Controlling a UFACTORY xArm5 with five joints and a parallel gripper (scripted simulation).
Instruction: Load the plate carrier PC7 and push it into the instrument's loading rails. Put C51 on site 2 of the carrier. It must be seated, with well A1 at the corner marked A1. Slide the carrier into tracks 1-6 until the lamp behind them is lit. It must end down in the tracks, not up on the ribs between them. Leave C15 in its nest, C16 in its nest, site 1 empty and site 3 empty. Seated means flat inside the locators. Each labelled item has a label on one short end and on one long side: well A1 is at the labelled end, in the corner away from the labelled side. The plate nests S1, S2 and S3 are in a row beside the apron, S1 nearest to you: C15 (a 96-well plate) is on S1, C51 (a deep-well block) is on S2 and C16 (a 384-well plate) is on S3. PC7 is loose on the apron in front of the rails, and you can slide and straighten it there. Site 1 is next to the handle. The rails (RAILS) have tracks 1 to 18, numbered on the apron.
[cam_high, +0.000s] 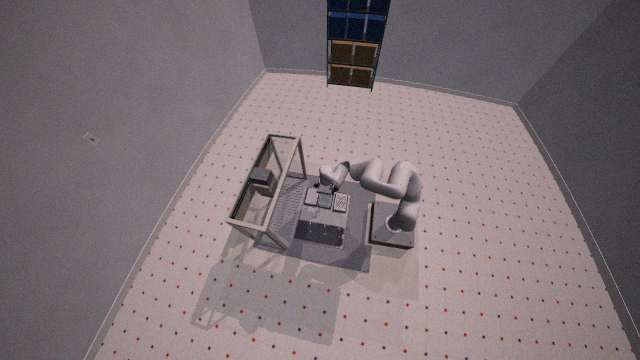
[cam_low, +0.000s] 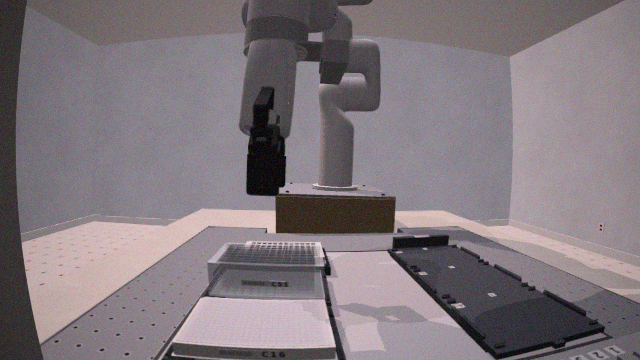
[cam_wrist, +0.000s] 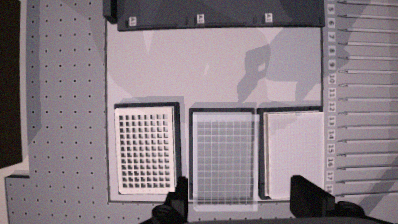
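Observation:
My open, empty gripper hangs above the nests; in the wrist view its fingers straddle the image of C51. C51, a translucent deep-well block, sits in the middle nest, its labelled long side facing C16. C15, a white 96-well plate, is in nest S1. C16, a pale 384-well plate, is in S3. The dark carrier PC7 lies beside the apron with no labware on it, its handle towards the robot base. The lamps cannot be made out.
The pale apron lies between nests and carrier. The rails run beyond its numbered edge, beneath an instrument frame with a grey box. Perforated deck surrounds the apron.

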